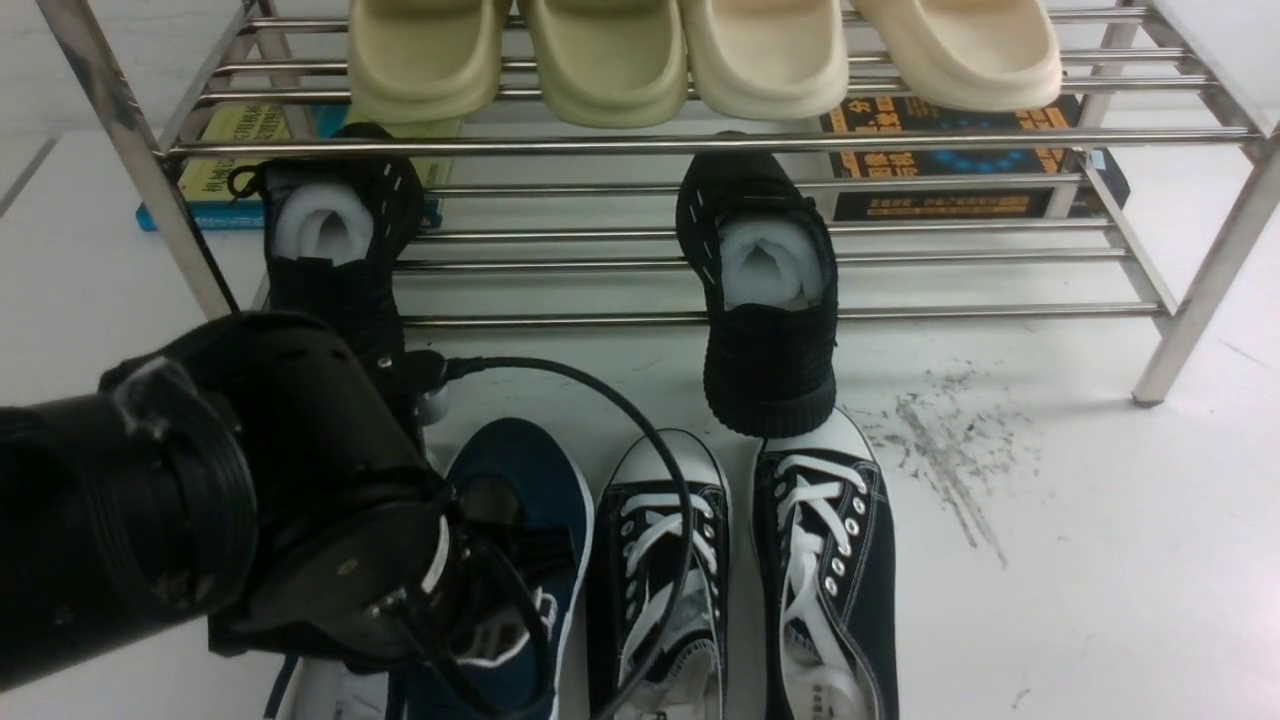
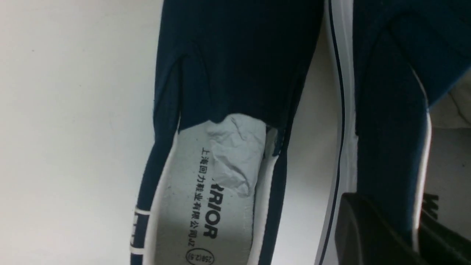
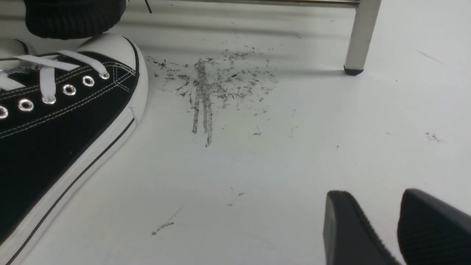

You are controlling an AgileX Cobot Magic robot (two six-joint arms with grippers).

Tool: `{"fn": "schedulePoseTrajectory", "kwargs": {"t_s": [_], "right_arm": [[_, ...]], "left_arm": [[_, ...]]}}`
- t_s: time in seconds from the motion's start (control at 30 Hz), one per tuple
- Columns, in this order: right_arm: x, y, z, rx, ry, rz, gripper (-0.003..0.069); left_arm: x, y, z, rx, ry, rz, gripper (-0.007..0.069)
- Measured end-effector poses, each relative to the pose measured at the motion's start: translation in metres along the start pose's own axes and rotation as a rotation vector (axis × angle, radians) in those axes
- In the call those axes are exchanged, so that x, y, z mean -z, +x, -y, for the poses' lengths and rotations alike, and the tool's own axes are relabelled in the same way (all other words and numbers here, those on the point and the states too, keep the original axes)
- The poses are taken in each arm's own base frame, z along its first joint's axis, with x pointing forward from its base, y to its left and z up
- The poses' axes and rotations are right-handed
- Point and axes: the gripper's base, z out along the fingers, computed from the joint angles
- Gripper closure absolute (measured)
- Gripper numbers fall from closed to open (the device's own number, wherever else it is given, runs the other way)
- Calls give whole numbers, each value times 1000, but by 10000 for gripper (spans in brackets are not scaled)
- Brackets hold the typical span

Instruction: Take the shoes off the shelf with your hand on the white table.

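Note:
The two navy-blue slip-ons lie side by side on the white table (image 1: 1100, 560), in front of the steel shelf (image 1: 700, 143). One navy shoe (image 1: 535, 480) shows beside my left arm; the other is mostly hidden under it. In the left wrist view, one shoe (image 2: 228, 73) shows its "WARRIOR" insole and paper stuffing. My left gripper (image 1: 480, 610) is shut on the side wall of the other shoe (image 2: 386, 129), as the left wrist view (image 2: 390, 204) also shows. My right gripper (image 3: 371, 197) is open and empty, low over the table, out of the front view.
Two black lace-up sneakers (image 1: 740, 570) lie right of the navy shoes. Two black knit sneakers (image 1: 765, 300) sit on the lower tier, cream slippers (image 1: 700, 50) on the top tier, books (image 1: 950, 160) behind. Scuff marks (image 3: 209, 81) and a shelf leg (image 3: 362, 33) lie ahead of my right gripper.

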Motion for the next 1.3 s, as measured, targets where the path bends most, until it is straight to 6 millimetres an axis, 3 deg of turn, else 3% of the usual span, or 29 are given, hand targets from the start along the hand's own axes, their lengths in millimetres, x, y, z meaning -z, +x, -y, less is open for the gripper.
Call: {"fn": "schedulePoseTrajectory", "kwargs": {"t_s": [0.47, 0.6, 0.83, 0.93, 1.07, 1.23, 1.3], "right_arm": [[0, 0, 0, 0, 0, 0, 421], [0, 0, 0, 0, 0, 0, 421], [0, 0, 0, 0, 0, 0, 421], [0, 0, 0, 0, 0, 0, 421], [0, 0, 0, 0, 0, 0, 421], [0, 0, 0, 0, 0, 0, 421], [0, 0, 0, 0, 0, 0, 421]], "left_arm": [[-16, 4, 3, -17, -43, -32, 561], [-28, 6, 7, -32, -71, -52, 492], [-32, 6, 10, -33, -66, -55, 346], [-25, 3, 12, -25, -48, -45, 298], [8, -9, 9, 2, 12, 22, 288], [52, -29, 0, -10, 85, 200, 342], [56, -32, -2, -20, 86, 240, 381]]}}
